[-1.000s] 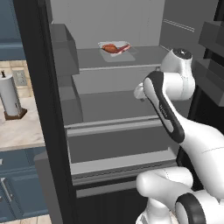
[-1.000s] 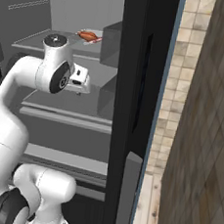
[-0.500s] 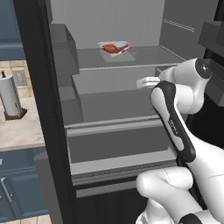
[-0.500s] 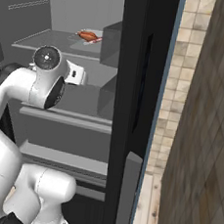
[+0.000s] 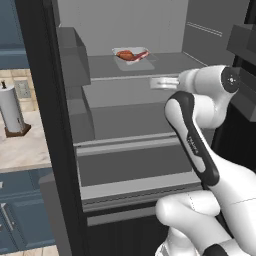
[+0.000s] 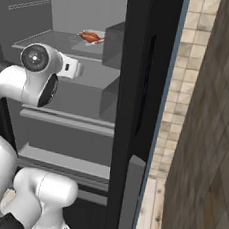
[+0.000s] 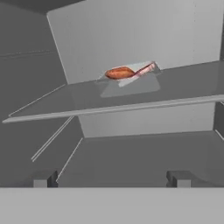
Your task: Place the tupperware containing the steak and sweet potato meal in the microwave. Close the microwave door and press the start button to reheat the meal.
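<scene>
The tupperware (image 5: 133,56) (image 6: 93,40) (image 7: 131,83) rests at the back of an upper grey shelf (image 5: 170,62) (image 7: 183,83) inside an open fridge. In it lie the orange sweet potato (image 5: 125,55) (image 7: 119,72) and the dark red steak (image 5: 142,53) (image 7: 147,68). My gripper (image 5: 153,83) (image 6: 81,70) (image 7: 111,179) is open and empty. It points into the fridge just below and in front of that shelf's front edge, well short of the tray. The microwave and its door are out of view.
Grey door bins (image 5: 74,55) line the fridge's left side, with lower shelves and drawers (image 5: 130,160) beneath. The black fridge door (image 6: 136,114) stands open beside a tiled wall (image 6: 211,122). A paper towel roll (image 5: 12,107) stands on the counter over blue cabinets (image 5: 15,215).
The arm has drawn back and tilted the hand up, so the hand now points level into the fridge under the upper shelf. The gripper stays open. The tray has not moved.
</scene>
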